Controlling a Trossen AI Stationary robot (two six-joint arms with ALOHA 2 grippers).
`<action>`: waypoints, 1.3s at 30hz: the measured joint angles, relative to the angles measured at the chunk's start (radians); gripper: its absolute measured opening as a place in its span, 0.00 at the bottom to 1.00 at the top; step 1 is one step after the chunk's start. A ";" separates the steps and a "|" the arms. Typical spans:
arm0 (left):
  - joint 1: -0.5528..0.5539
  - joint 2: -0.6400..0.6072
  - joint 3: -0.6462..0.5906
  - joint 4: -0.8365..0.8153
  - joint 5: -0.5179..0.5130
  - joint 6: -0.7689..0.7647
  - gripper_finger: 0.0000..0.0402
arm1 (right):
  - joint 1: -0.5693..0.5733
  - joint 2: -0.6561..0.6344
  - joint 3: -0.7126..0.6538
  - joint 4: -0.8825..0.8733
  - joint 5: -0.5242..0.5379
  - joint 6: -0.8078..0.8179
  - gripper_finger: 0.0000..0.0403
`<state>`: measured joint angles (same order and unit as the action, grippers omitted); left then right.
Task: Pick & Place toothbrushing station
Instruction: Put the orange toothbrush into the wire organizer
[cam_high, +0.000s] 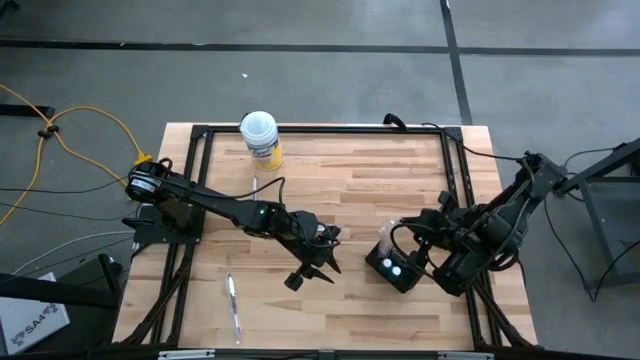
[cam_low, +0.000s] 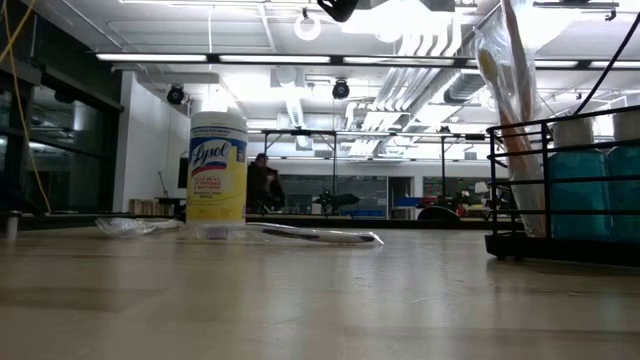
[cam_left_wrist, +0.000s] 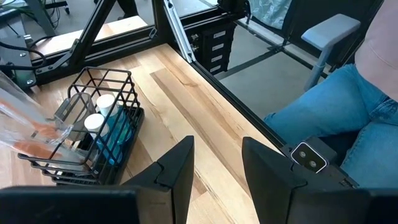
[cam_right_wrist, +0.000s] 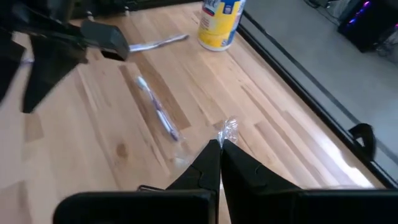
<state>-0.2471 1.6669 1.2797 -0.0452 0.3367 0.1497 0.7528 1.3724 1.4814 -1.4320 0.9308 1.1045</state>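
The toothbrushing station (cam_high: 393, 268) is a small black wire rack holding two blue white-capped bottles, standing on the table at front right. It also shows in the low view (cam_low: 560, 200) and the left wrist view (cam_left_wrist: 93, 140). A clear-wrapped toothbrush (cam_low: 508, 120) stands in it, leaning. My right gripper (cam_right_wrist: 221, 150) is over the station, shut on the wrapper's top. My left gripper (cam_left_wrist: 214, 168) is open and empty, hovering at the table's middle (cam_high: 318, 262), left of the station. My right gripper pinches the crinkled top end of the clear wrapper (cam_right_wrist: 230, 129) between its two shut fingertips. It comes in from the table's right side, slanting down. The wrapped toothbrush hangs below the fingers, its lower end (cam_left_wrist: 37, 134) in the station.
A yellow-labelled, white-lidded canister (cam_high: 261, 138) stands at the far edge. Wrapped toothbrushes lie on the table near the front left (cam_high: 233, 308) and below the canister (cam_right_wrist: 155, 111). A black frame (cam_high: 200, 132) rims the table. A seated person's legs (cam_left_wrist: 336, 118) are beyond the edge.
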 joint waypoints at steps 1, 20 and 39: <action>0.000 0.000 0.000 0.000 0.000 0.000 0.33 | 0.000 0.000 -0.008 -0.005 0.004 0.008 0.01; -0.012 0.000 0.000 0.000 0.000 0.000 0.33 | 0.000 0.000 -0.204 0.078 -0.015 0.105 0.01; -0.012 0.000 0.000 0.000 0.000 -0.001 0.33 | 0.000 0.000 -0.381 0.367 -0.099 0.093 0.01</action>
<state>-0.2592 1.6669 1.2797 -0.0452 0.3363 0.1488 0.7528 1.3724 1.1007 -1.0651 0.8316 1.1975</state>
